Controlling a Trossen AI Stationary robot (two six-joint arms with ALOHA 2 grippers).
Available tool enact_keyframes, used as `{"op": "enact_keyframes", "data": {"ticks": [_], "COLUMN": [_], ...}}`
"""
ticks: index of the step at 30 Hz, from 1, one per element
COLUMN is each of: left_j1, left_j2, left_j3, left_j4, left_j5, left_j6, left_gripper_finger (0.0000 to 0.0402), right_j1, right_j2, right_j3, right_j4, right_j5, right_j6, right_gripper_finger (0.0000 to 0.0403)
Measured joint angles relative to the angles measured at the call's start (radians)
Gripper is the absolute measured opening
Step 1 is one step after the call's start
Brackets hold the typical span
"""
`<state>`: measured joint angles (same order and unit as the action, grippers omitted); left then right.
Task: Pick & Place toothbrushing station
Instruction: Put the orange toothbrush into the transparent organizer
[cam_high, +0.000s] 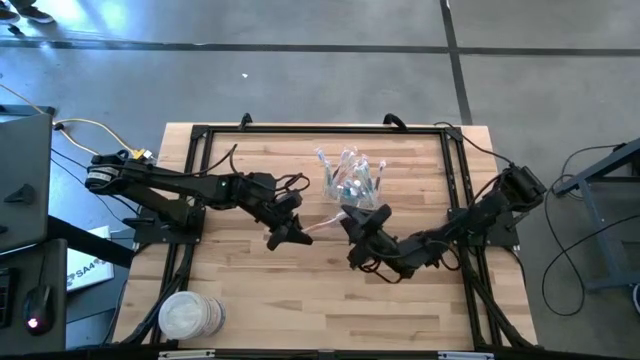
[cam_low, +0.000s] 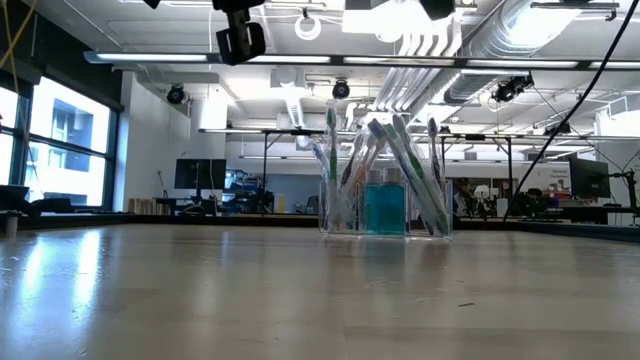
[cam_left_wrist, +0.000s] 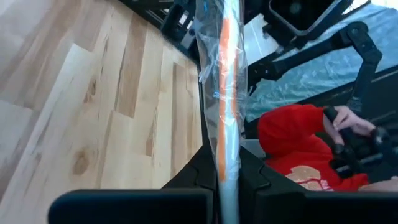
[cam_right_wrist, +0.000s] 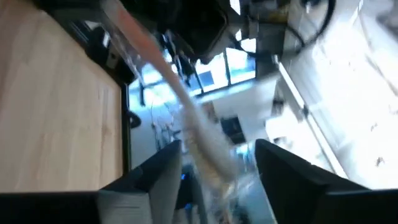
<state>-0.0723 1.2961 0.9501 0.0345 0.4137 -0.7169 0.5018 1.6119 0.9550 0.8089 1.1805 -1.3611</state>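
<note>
A clear plastic cup (cam_high: 350, 178) holding several toothbrushes stands on its base at the table's far middle; the low view shows it upright (cam_low: 385, 205). In front of it, above the table, my left gripper (cam_high: 297, 236) is shut on one toothbrush (cam_high: 322, 222) in a clear wrapper, with a white and orange handle (cam_left_wrist: 225, 93). My right gripper (cam_high: 350, 218) faces it from the right. Its fingers are open and stand on either side of the brush's other end (cam_right_wrist: 193, 124). My left gripper pinches the wrapped toothbrush near one end (cam_left_wrist: 225, 167) between its two fingers. The fingers come nearly level from the table's left. The brush sticks out past the fingertips toward the right gripper, lifted clear of the table.
A round tub with a white lid sits at the near left corner. A black frame (cam_high: 195, 150) runs round the table's edges. A person in a red top (cam_left_wrist: 298, 146) sits off the near side of the table.
</note>
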Motion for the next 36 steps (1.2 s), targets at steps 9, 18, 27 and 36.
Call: {"op": "enact_keyframes", "data": {"ticks": [9,18,27,36], "left_j1": [0.0,0.0,0.001,0.139], "left_j2": [-0.041,-0.11,-0.126,-0.127], "left_j3": [0.0,0.001,0.002,-0.081], "left_j4": [0.009,-0.051,-0.046,0.121], "left_j5": [-0.002,-0.097,-0.196,-0.154], "left_j6": [0.069,0.182,0.452,0.552], "left_gripper_finger": [0.001,0.001,0.001,0.001], "right_j1": [0.042,0.108,0.141,0.14], "right_j2": [-0.028,-0.073,-0.313,-0.58], "right_j3": [0.0,-0.002,-0.129,-0.372], "right_j4": [-0.166,-0.167,-0.176,-0.177], "right_j5": [0.067,0.115,0.198,0.129], "right_j6": [0.254,0.237,0.376,0.693], "right_gripper_finger": [0.0222,0.0216,0.0215,0.0215]}}
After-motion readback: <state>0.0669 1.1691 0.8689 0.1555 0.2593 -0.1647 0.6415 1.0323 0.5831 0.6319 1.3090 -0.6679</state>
